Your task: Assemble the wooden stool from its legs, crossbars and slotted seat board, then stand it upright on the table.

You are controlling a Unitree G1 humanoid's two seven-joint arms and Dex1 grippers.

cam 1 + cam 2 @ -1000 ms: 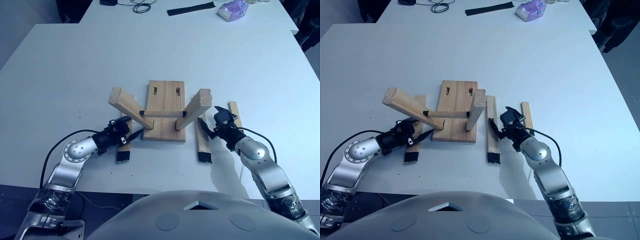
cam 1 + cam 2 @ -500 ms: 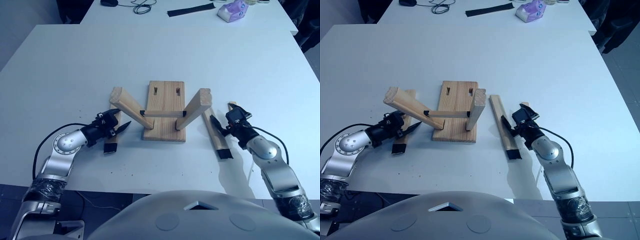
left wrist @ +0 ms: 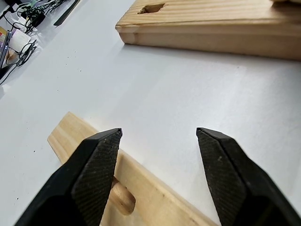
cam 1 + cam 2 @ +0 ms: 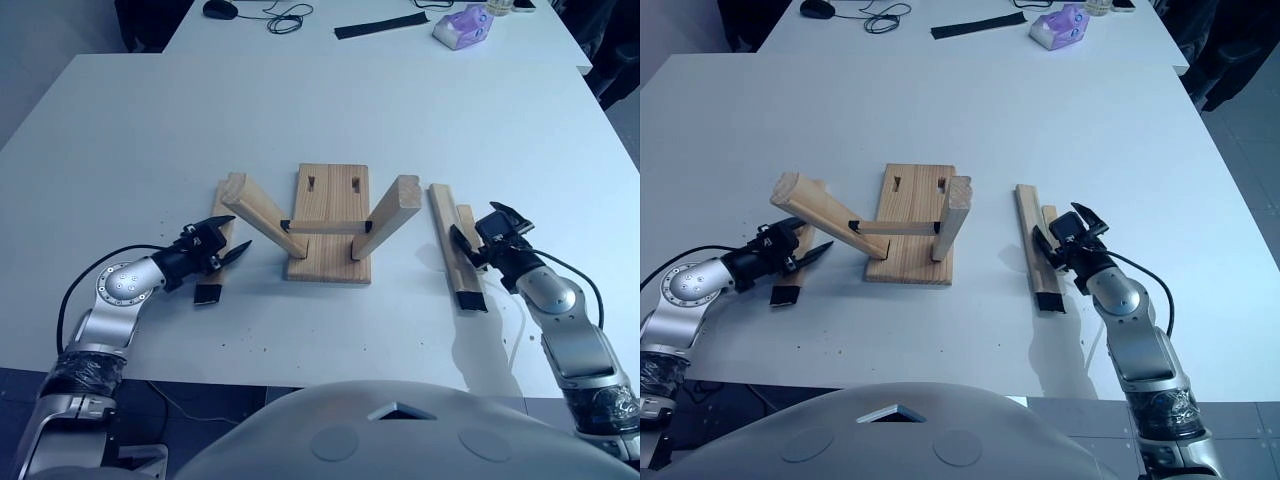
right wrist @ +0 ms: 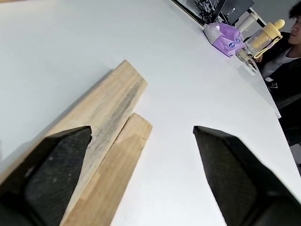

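The slotted seat board (image 4: 330,195) lies flat mid-table. Two legs, the left leg (image 4: 252,208) and the right leg (image 4: 390,215), joined by a crossbar (image 4: 322,228), lean over it as a splayed frame. My left gripper (image 4: 228,240) is open, low over a loose wooden piece (image 4: 222,205) with a black end (image 4: 208,293); the left wrist view shows that piece (image 3: 141,197) and its dowel under the gripper (image 3: 160,136). My right gripper (image 4: 482,228) is open beside a loose leg (image 4: 450,240) and a thin crossbar (image 4: 468,222), which lie side by side.
A second table behind holds a black strip (image 4: 382,20), a purple pack (image 4: 462,22), a mouse (image 4: 217,8) and cables (image 4: 290,12). The table's front edge runs just below both arms. Bare white tabletop spreads to either side of the stool parts.
Both arms swung outward. The left loose piece slid left, away from the seat board. The right loose leg slid right and now lies against the thin crossbar.
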